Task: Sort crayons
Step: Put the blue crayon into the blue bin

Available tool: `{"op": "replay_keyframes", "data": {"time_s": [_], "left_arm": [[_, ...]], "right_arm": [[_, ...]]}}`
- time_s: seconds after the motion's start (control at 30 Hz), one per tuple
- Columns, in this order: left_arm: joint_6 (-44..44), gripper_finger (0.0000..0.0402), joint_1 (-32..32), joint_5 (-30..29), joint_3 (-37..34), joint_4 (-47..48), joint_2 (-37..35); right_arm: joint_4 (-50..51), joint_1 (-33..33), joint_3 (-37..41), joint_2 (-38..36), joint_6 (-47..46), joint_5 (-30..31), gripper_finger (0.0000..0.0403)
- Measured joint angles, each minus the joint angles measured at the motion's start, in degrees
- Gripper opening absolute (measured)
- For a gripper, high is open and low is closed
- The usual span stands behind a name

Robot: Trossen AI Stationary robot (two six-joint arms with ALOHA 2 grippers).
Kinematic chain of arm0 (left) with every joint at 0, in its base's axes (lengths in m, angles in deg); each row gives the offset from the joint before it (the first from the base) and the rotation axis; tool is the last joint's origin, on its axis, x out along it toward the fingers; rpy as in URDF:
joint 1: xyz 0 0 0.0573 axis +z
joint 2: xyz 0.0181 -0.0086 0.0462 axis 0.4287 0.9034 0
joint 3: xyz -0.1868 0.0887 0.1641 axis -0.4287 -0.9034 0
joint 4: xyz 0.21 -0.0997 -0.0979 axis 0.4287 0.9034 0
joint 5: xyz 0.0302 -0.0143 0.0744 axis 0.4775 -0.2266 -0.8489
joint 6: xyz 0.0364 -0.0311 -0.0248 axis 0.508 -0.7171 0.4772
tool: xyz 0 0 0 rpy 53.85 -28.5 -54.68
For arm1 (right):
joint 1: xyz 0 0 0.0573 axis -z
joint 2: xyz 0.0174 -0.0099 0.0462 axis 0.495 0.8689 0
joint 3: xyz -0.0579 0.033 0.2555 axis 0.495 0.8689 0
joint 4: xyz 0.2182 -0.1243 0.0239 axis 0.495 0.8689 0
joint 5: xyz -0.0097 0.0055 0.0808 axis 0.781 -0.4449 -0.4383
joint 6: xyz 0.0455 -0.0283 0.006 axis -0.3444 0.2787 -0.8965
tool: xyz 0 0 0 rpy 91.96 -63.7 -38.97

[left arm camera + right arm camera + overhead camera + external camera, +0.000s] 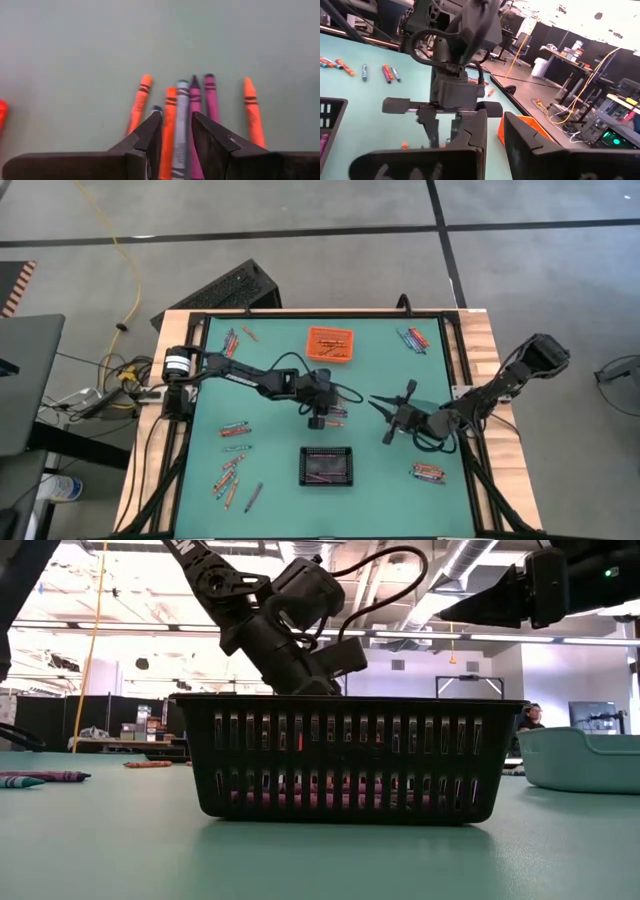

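Directly below the left claw (176, 131), narrowly open, a grey crayon (181, 125) lies lengthwise between its fingers; the right claw (385, 420) waits nearby, narrowly parted.

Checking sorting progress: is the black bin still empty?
Not empty. The black bin holds purple crayons on its floor, seen through its slots.

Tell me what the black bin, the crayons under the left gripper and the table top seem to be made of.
Black bin: likely moulded plastic, slightly glossy, with regular slotted walls. Crayons below the open left gripper: wax sticks in matte paper wraps, shown by the dark printed bands and bare tapered tips. Table top: a smooth, matte teal surface, perhaps a mat or laminate; which cannot be told.
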Motion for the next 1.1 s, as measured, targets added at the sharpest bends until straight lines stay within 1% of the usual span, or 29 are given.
{"op": "replay_keyframes", "data": {"time_s": [0.1, 0.23, 0.43, 0.77, 0.83, 0.93, 1.1], "left_arm": [[-0.08, 0.0096, 1.44, 0.02, 0.00, 0.37, 0.00], [-1.09, 0.0096, 3.22, -0.04, 0.00, 3.85, 0.00], [0.05, 0.0096, 3.59, 0.62, 0.00, 6.57, -1.17], [2.07, 0.0096, 3.77, 6.47, 0.02, 10.15, -2.65], [2.40, 0.0096, 4.03, 6.54, -0.04, 13.74, -3.21], [2.43, 0.0096, 4.47, 6.53, -0.02, 15.70, -3.82], [3.46, 0.0096, 5.50, 6.11, -0.02, 16.13, -3.96]], "right_arm": [[0.11, 0.04, 0.00, 0.00, 0.01, 0.00, 0.0066], [1.17, 0.04, 0.00, 0.00, -0.03, -0.02, 0.0066], [3.90, 0.28, 0.00, 0.00, -1.13, -0.10, 0.0066], [5.69, 0.31, 0.00, 0.02, -3.96, -0.20, 0.0066], [6.31, 0.31, 0.00, 0.02, -4.97, -0.22, 0.0066], [7.66, 0.31, 0.01, 0.02, -6.55, -0.24, 0.0066], [8.11, 0.31, 0.02, 0.02, -7.81, -0.26, 0.0066]]}}
